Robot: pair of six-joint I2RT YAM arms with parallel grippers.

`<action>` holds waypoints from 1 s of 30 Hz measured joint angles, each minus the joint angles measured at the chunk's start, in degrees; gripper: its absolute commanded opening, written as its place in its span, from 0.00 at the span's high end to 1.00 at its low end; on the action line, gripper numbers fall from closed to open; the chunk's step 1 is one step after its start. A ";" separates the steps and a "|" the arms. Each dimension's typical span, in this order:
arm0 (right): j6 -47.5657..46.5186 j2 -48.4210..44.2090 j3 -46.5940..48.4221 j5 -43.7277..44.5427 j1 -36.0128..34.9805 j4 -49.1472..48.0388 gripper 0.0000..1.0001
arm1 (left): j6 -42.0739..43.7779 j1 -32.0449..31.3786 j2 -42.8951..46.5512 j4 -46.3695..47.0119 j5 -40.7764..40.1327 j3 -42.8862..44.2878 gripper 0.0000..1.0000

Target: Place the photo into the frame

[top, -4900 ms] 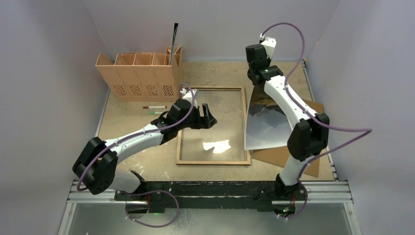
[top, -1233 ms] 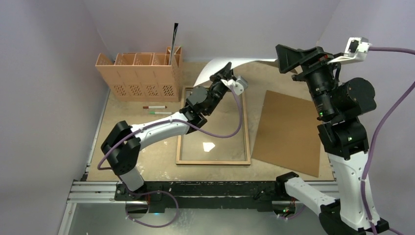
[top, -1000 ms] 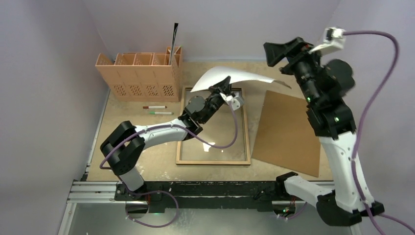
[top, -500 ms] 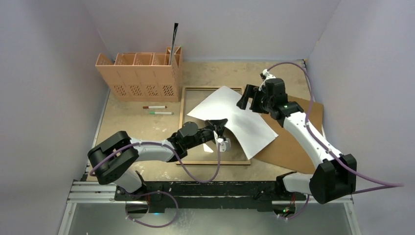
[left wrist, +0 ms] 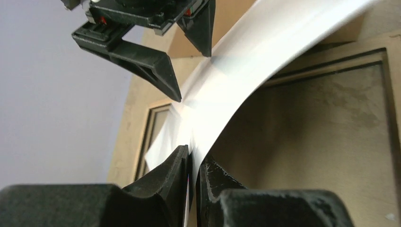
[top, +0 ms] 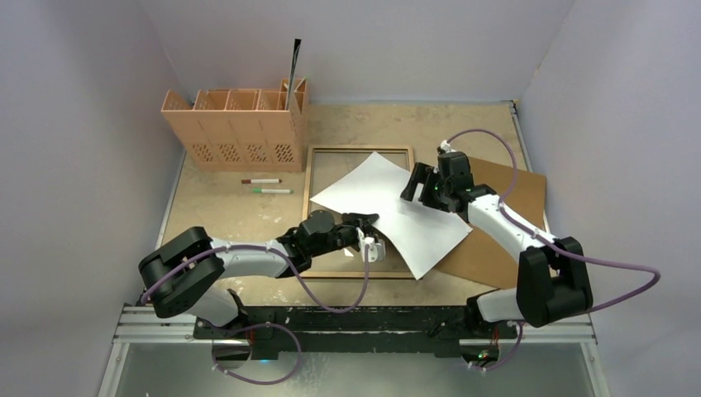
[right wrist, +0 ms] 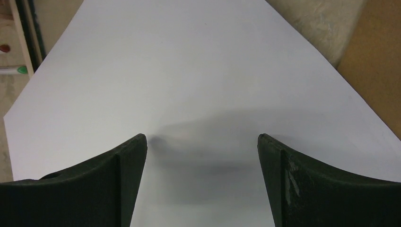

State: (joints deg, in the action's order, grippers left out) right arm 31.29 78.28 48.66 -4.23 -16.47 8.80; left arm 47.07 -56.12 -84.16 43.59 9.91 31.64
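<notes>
Both tools are at the photo [top: 388,211]: left tool [left wrist: 193,156] pinches its lower-left edge, right tool [right wrist: 202,142] gapes wide over its white back. Printed side hidden; frame [top: 347,149] partly covered at right.

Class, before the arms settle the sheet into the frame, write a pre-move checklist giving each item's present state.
1. Left gripper shut on the large white-backed paper photo edge: ok.
2. Right gripper open over the photo: ok.
3. Photo squared to the thin wood-coloured rectangular frame: not ok, it lies skewed.
4. Photo clear of the plain brown backing board: not ok, one corner overlaps it.
5. Glass under the photo clean: cannot tell.
</notes>
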 measured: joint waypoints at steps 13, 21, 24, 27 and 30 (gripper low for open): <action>1.01 4.70 -1.97 5.09 3.32 -5.31 0.08 | -2.62 -0.98 2.25 -6.32 -0.24 -4.17 0.69; 0.61 9.46 -2.05 4.74 3.48 -6.16 0.08 | -4.98 -1.03 4.39 -7.80 -0.70 -6.58 0.66; 0.46 9.31 -2.05 4.98 3.48 -6.19 0.07 | -5.64 -1.07 5.42 -8.22 -0.70 -7.10 0.66; -0.20 9.31 -2.03 5.51 3.48 -6.29 0.07 | -5.97 -1.31 6.43 -9.05 -0.63 -7.28 0.66; -1.44 9.62 -2.03 6.29 3.48 -7.26 0.08 | -5.84 -1.77 7.06 -9.94 -0.11 -7.32 0.67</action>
State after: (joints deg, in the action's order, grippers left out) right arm 29.85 87.90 46.63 2.07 -12.99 1.54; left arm 41.23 -57.89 -77.10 33.65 9.80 24.32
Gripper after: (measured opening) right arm 0.929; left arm 0.337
